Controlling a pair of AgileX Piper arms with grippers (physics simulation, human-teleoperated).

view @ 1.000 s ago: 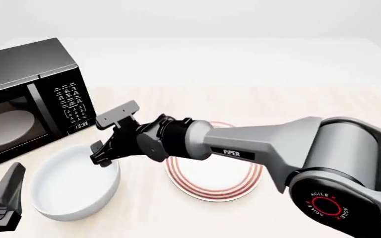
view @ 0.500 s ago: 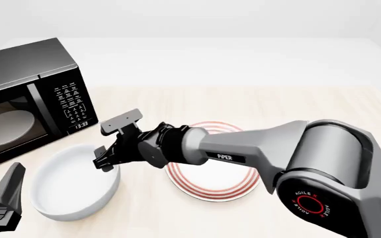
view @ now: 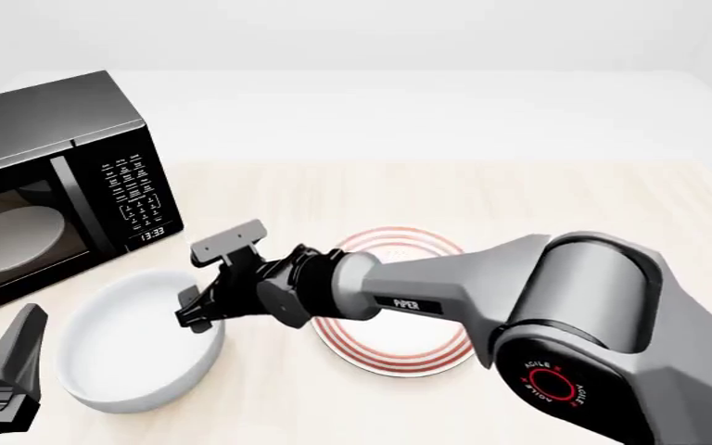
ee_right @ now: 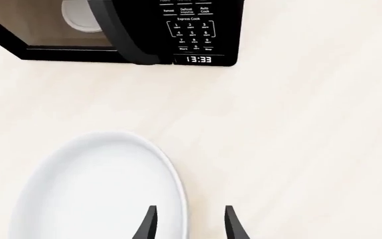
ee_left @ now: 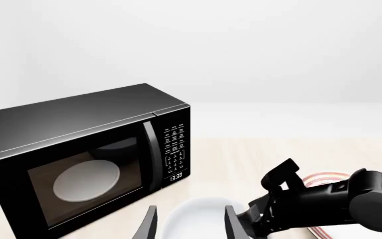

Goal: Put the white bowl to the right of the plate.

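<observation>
The plain glossy white deep round bowl point(view: 140, 341) sits on the pale wood-grain worktop point(view: 554, 199), near its front left, in front of the black microwave oven point(view: 53, 181). Nothing shows inside the bowl. It lies left of the flat white plate with concentric red rings point(view: 393, 306), close beside it; the plate's visible face is bare. Through the microwave's door a pale oval turntable point(view: 4, 239) is visible.

The right end effector point(view: 201, 298) is at the bowl's right rim. The right wrist view shows its fingers point(ee_right: 149, 224) spread, one over the bowl's inside and the other outside, straddling the rim; contact cannot be told. That view also shows the clock reading 13:33. The left end effector point(ee_left: 189, 226) appears in the left wrist view, fingers apart, gripping nothing, with the bowl's far rim between them; the front view shows only part of that arm
</observation>
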